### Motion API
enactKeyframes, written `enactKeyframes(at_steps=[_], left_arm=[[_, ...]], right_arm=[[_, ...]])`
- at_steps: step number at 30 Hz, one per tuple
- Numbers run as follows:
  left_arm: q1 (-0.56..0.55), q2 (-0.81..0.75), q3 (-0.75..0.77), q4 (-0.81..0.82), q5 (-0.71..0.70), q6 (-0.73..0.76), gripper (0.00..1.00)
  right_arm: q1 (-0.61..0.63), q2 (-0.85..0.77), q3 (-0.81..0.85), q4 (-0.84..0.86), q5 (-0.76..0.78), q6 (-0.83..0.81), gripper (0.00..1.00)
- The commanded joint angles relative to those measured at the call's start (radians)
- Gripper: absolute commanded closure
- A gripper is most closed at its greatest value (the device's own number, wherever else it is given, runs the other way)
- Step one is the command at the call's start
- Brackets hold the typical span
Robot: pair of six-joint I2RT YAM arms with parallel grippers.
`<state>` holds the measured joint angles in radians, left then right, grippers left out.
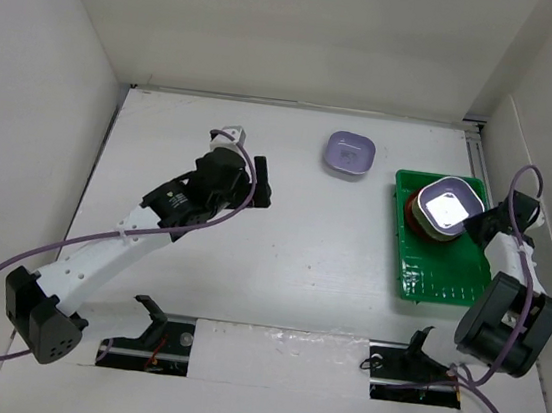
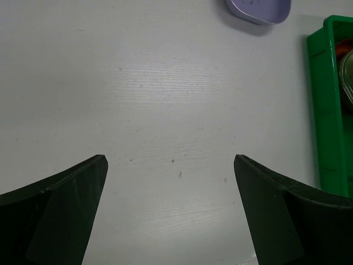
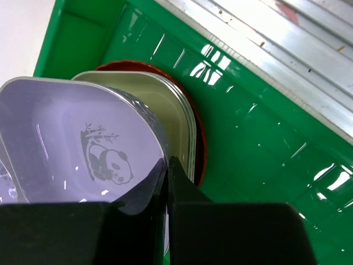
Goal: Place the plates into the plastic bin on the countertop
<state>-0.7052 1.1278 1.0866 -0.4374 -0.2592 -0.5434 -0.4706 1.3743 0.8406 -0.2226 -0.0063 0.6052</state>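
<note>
The green plastic bin (image 1: pixel 438 279) stands at the right of the white countertop (image 1: pixel 288 269). In it lies a stack of plates: a red-orange round plate (image 3: pixel 199 144) with a pale green dish (image 3: pixel 168 105) on top. A lavender dish (image 3: pixel 66 132) with a panda print sits tilted over that stack, and my right gripper (image 3: pixel 168 163) is shut on its rim. A second lavender dish (image 1: pixel 350 153) rests on the countertop left of the bin, and its edge (image 2: pixel 258 8) shows in the left wrist view. My left gripper (image 2: pixel 171 165) hangs open over bare countertop, holding nothing.
White walls close in the countertop at the back and on both sides. A metal rail (image 3: pixel 265 38) runs just beyond the bin's far wall. The bin's near part (image 1: pixel 442 287) holds no dishes. The bin's wall (image 2: pixel 325 110) stands to the right of my left gripper.
</note>
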Motion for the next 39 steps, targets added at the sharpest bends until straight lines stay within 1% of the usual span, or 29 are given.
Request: enactKeyframes(at_steps=[1,2,3,4,5,6,7,8,9,10,13,15,16,19,20,21,23,24,26,27,28,30,31,34,35,39], left_arm=[[0.003,-0.025,-0.010,0.039,0.018,-0.006,0.00],[0.003,-0.025,-0.010,0.039,0.018,0.003,0.00],[0.003,-0.025,-0.019,0.039,0.027,0.003,0.00],[0.003,-0.025,-0.019,0.039,0.028,0.003,0.00],[0.003,-0.025,-0.019,0.039,0.028,0.003,0.00],[0.003,-0.025,-0.031,0.049,0.037,0.003,0.00],[0.003,-0.025,-0.031,0.060,0.037,0.003,0.00],[0.003,-0.025,-0.042,0.060,0.046,0.003,0.00],[0.003,-0.025,-0.042,0.060,0.046,-0.009,0.00],[0.003,-0.013,-0.042,0.071,0.046,-0.009,0.00],[0.003,0.015,-0.051,0.092,0.046,-0.029,0.00],[0.003,0.050,-0.051,0.126,0.046,-0.043,0.00],[0.003,0.065,-0.051,0.141,0.055,-0.055,0.00],[0.013,0.157,0.005,0.193,0.067,-0.064,0.00],[0.013,0.188,0.056,0.193,0.067,-0.064,0.00],[0.013,0.263,0.085,0.219,0.058,-0.064,0.00],[0.023,0.354,0.156,0.229,0.043,-0.053,0.00],[0.023,0.457,0.245,0.229,0.043,-0.053,0.00],[0.023,0.571,0.347,0.229,0.043,-0.044,0.00],[0.023,0.625,0.451,0.229,0.043,-0.044,0.00],[0.023,0.729,0.499,0.229,0.043,-0.044,0.00],[0.033,0.826,0.590,0.238,0.096,-0.044,0.00],[0.042,0.918,0.680,0.238,0.112,-0.068,0.00],[0.042,1.047,0.820,0.210,0.112,-0.104,0.00],[0.042,1.116,0.899,0.210,0.112,-0.115,0.00],[0.052,1.242,1.006,0.239,0.069,-0.144,0.00]], right_arm=[[0.001,0.002,0.040,0.069,-0.041,-0.008,0.94],[0.001,0.002,0.040,0.069,-0.053,-0.008,0.89],[0.001,0.002,0.040,0.069,-0.063,-0.008,0.79],[0.001,-0.020,0.040,0.078,-0.072,-0.008,0.62],[0.001,-0.035,0.040,0.078,-0.072,-0.008,0.39],[0.013,-0.055,0.040,0.060,-0.055,0.001,0.32],[0.023,-0.101,0.051,0.049,-0.044,0.001,0.28],[0.041,-0.125,0.051,0.030,-0.031,0.001,0.20],[0.055,-0.148,0.051,0.029,-0.031,0.001,0.18],[0.073,-0.197,0.060,0.019,-0.031,0.001,0.01],[0.188,-0.256,0.072,0.019,0.000,-0.018,0.01],[0.245,-0.279,0.095,-0.018,0.014,-0.045,0.01],[0.294,-0.279,0.115,-0.046,0.025,-0.054,0.01],[0.361,-0.311,0.135,-0.101,0.034,-0.074,0.01],[0.409,-0.328,0.123,-0.116,0.025,-0.085,0.01],[0.437,-0.375,0.112,-0.116,0.025,-0.085,0.01],[0.511,-0.434,0.083,-0.132,0.025,-0.072,0.01],[0.532,-0.493,0.060,-0.132,0.025,-0.071,0.01],[0.569,-0.550,0.040,-0.158,0.025,-0.071,0.01],[0.598,-0.575,0.026,-0.184,0.014,-0.071,0.01],[0.610,-0.616,0.026,-0.202,0.014,-0.071,0.01],[0.632,-0.645,0.017,-0.263,0.000,-0.082,0.01],[0.645,-0.674,0.017,-0.285,0.000,-0.082,0.01],[0.655,-0.725,0.006,-0.339,0.000,-0.102,0.01],[0.655,-0.762,0.006,-0.351,0.000,-0.114,0.01],[0.677,-0.834,0.006,-0.373,-0.015,-0.114,0.01]])
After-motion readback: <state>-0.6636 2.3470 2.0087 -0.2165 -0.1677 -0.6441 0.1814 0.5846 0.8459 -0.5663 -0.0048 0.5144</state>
